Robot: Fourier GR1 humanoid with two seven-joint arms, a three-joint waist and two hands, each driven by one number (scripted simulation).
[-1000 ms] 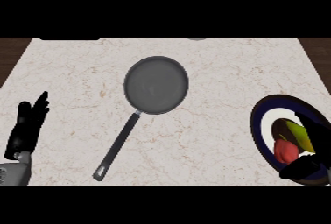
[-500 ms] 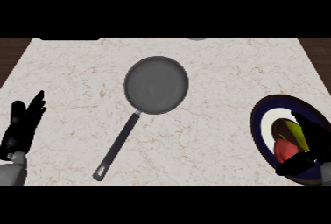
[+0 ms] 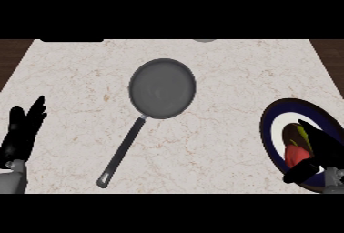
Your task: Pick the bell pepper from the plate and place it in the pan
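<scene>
head view. pale marbled stone bench (image 3: 222, 68) bearing a round dark grey metal pan (image 3: 163, 88), its long handle running down toward the lower left. right of the pan, at the bench's right edge, a round dark blue plate with a white inner ring (image 3: 275, 119) carries the red and yellow-green bell pepper (image 3: 295, 152). the black right hand (image 3: 321, 152) lies over the pepper, fingers and thumb still open about it. left of the pan, the black left hand (image 3: 21, 132) rests with fingers straight, pointing up.
</scene>
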